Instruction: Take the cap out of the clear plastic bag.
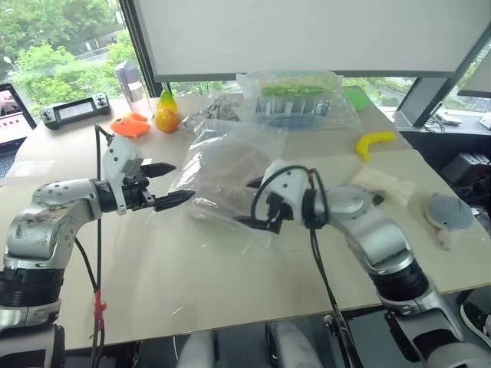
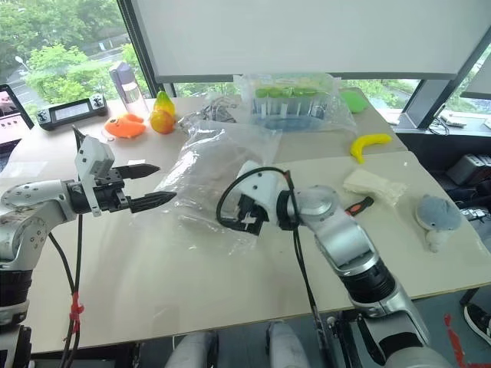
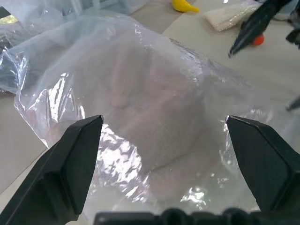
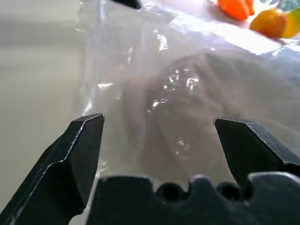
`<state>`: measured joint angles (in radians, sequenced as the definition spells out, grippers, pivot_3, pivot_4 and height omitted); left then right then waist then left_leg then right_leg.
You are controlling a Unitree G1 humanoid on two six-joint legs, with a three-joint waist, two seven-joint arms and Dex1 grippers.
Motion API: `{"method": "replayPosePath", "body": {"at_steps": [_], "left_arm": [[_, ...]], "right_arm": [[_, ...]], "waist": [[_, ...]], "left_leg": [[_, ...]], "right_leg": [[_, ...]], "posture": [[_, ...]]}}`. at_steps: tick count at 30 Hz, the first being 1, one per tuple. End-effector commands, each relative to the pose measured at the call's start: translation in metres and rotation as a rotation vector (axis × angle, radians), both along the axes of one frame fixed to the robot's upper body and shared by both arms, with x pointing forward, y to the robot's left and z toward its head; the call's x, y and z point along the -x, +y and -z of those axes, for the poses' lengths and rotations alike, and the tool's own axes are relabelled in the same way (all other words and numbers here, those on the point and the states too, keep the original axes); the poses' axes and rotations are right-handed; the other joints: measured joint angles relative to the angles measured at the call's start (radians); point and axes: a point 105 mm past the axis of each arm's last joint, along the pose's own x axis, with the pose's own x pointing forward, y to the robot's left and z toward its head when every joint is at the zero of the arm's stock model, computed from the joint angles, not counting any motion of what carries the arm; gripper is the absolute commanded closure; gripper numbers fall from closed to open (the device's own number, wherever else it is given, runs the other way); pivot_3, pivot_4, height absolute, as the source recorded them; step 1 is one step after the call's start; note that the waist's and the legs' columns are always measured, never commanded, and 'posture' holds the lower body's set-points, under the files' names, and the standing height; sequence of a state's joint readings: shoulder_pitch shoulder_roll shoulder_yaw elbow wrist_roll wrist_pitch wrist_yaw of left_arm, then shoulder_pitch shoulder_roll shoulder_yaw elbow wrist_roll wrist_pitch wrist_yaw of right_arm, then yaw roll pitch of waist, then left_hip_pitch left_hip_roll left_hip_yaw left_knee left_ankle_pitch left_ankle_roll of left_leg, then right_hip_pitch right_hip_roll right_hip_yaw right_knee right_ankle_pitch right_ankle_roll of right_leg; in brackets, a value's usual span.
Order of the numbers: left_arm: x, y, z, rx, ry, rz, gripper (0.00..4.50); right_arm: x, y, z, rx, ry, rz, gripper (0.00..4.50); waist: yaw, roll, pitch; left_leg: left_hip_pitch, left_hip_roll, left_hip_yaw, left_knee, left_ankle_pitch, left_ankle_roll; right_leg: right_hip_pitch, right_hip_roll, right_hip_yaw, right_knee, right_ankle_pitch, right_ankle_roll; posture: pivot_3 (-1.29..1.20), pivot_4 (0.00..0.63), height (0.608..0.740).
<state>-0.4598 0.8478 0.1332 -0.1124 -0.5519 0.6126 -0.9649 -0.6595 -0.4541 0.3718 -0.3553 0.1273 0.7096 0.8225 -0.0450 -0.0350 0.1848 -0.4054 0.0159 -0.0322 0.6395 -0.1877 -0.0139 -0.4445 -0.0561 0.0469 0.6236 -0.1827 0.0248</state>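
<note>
I see the pale bench (image 1: 192, 291) carrying the clear plastic bag (image 1: 222, 172) between my left tool (image 1: 169, 184) and right tool (image 1: 253, 203). Beyond them lie a second bag of green items (image 1: 299, 100), an orange toy (image 1: 130, 125) and a yellow banana (image 1: 376, 142).

The clear plastic bag (image 1: 222, 172) lies on the desk (image 1: 192, 284), near its middle. It is a large bag of thin colourless film, very wrinkled, with bright glossy spots where the light falls on the folds. It is not flat: it stands up in a loose heap, and its edges spread on the desk surface. The cap (image 3: 154, 136) is inside the bag, fully covered by the film. Through the plastic it shows as a soft rounded form of beige-tan fabric, much smaller than the bag. It rests low in the bag. Its brim cannot be told clearly through the film.
</note>
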Motion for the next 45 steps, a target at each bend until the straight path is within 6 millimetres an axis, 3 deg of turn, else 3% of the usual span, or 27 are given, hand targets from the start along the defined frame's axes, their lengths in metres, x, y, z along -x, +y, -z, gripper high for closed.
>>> {"method": "replayPosePath", "body": {"at_steps": [1, 9, 12, 15, 19, 25, 29, 33, 36, 39, 45], "left_arm": [[0.008, -0.002, -0.015, 0.019, -0.043, 0.027, 0.00], [0.021, -0.009, -0.014, 0.022, -0.011, 0.065, 0.00], [0.024, -0.009, -0.015, 0.014, -0.007, 0.054, 0.00], [0.033, -0.005, -0.020, 0.016, -0.003, 0.033, 0.00], [0.054, 0.004, -0.023, 0.010, 0.023, 0.010, 0.00], [0.090, 0.023, -0.024, 0.027, 0.072, -0.075, 0.00], [0.114, 0.010, -0.016, 0.070, 0.115, -0.070, 0.00], [0.124, -0.013, 0.002, 0.093, 0.147, -0.052, 0.00], [0.125, -0.017, 0.023, 0.048, 0.176, -0.065, 0.00], [0.116, -0.025, 0.031, 0.060, 0.159, -0.077, 0.00], [0.082, -0.024, 0.031, 0.224, 0.055, -0.198, 0.00]], "right_arm": [[0.007, 0.009, -0.001, 0.018, -0.018, -0.036, 0.02], [0.019, 0.016, -0.003, 0.033, 0.026, -0.051, 0.02], [0.009, 0.018, 0.010, 0.088, -0.051, -0.010, 0.02], [-0.021, 0.012, 0.007, 0.140, -0.236, 0.105, 0.02], [-0.038, 0.010, 0.005, 0.155, -0.349, 0.149, 1.09], [-0.052, 0.027, -0.007, 0.121, -0.504, 0.163, 3.18], [-0.053, 0.036, -0.017, 0.044, -0.504, 0.152, 4.46], [-0.066, 0.032, -0.029, 0.011, -0.505, 0.178, 4.46], [-0.076, 0.024, -0.042, 0.002, -0.530, 0.220, 4.46], [-0.088, 0.007, -0.050, -0.003, -0.544, 0.266, 4.46], [-0.094, 0.012, -0.050, -0.052, -0.457, 0.315, 4.46]], "waist": [[0.000, 0.000, 0.000], [0.000, 0.000, 0.000], [-0.001, 0.000, 0.000], [-0.003, 0.000, 0.000], [-0.005, 0.000, 0.000], [-0.021, 0.000, 0.000], [-0.024, -0.001, 0.000], [-0.018, -0.001, 0.000], [-0.016, -0.001, 0.000], [-0.016, -0.001, 0.000], [-0.021, -0.001, -0.001]], "left_leg": [[0.000, 0.000, 0.000, 0.000, 0.000, 0.000], [0.001, 0.000, 0.000, 0.001, 0.000, 0.000], [0.001, 0.000, 0.000, 0.001, 0.000, 0.000], [0.002, 0.000, 0.000, 0.001, 0.000, 0.000], [0.001, 0.000, 0.000, 0.001, 0.000, 0.000], [0.001, 0.001, 0.000, 0.001, 0.000, 0.000], [0.002, 0.001, -0.001, 0.001, 0.000, 0.000], [0.002, 0.001, -0.001, 0.001, 0.000, -0.001], [0.004, 0.001, -0.001, 0.001, 0.000, -0.001], [0.005, 0.001, -0.001, 0.001, -0.001, -0.001], [0.005, 0.001, -0.001, 0.001, -0.001, -0.001]], "right_leg": [[0.000, 0.000, 0.000, 0.000, 0.000, 0.000], [0.001, 0.000, -0.001, 0.001, 0.000, 0.000], [0.001, 0.000, -0.001, 0.000, 0.000, 0.000], [0.001, 0.000, -0.001, 0.000, 0.000, 0.000], [0.000, 0.000, -0.001, 0.000, 0.000, 0.000], [0.000, 0.000, -0.001, 0.001, 0.000, -0.001], [0.001, 0.000, -0.001, 0.001, -0.001, -0.001], [0.002, -0.001, -0.001, 0.000, 0.000, -0.001], [0.004, -0.001, -0.002, 0.000, -0.001, -0.001], [0.004, 0.000, -0.002, 0.001, -0.006, -0.010], [0.004, 0.000, -0.002, 0.001, -0.006, -0.010]], "posture": [[0.00, 0.150, 0.740], [0.00, 0.150, 0.740], [0.00, 0.150, 0.740], [0.00, 0.150, 0.740], [0.00, 0.150, 0.740], [0.00, 0.150, 0.740], [0.00, 0.150, 0.740], [0.00, 0.150, 0.740], [0.00, 0.150, 0.740], [0.00, 0.150, 0.740], [0.00, 0.150, 0.740]]}}
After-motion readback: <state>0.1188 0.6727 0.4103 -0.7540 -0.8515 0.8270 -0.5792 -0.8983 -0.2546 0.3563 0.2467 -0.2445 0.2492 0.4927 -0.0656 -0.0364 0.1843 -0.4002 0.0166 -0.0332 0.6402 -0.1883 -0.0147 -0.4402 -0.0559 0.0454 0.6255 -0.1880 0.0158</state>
